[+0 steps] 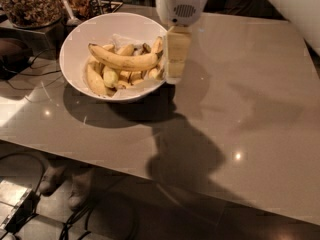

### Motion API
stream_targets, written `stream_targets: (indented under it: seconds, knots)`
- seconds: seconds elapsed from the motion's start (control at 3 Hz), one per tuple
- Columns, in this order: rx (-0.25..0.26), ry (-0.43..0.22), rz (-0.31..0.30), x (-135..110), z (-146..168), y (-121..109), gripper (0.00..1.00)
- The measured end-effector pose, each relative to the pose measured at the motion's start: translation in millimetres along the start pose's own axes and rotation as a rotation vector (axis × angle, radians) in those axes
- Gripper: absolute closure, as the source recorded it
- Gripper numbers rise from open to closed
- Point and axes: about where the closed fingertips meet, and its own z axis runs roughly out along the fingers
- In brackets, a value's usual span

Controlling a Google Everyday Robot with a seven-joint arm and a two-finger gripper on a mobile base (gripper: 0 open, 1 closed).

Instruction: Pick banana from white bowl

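The white bowl (80, 44) stands at the back left of the table. The long curved yellow banana (122, 60) lies across the top of several shorter bananas in the bowl, its dark stem tip pointing right. My gripper (175, 64) hangs from the white wrist at the bowl's right rim, just right of the banana's right end. It holds nothing that I can see.
A dark container of nuts (30, 4) stands behind the bowl at the back left, with utensils (67, 9) beside it. The grey table (240, 99) stretches to the right and front. Cables and shoes (65, 184) lie on the floor below the front edge.
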Motion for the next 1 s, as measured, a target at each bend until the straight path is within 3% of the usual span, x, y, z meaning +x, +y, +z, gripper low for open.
stream_targets:
  seconds: [0.33, 0.67, 1.0]
  knots:
    - [0.009, -0.002, -0.064, -32.6, 4.5, -24.3, 0.11]
    - [0.004, -0.007, -0.108, -57.6, 11.2, -43.3, 0.14]
    - [-0.012, -0.011, -0.119, -72.1, 24.2, -60.2, 0.21]
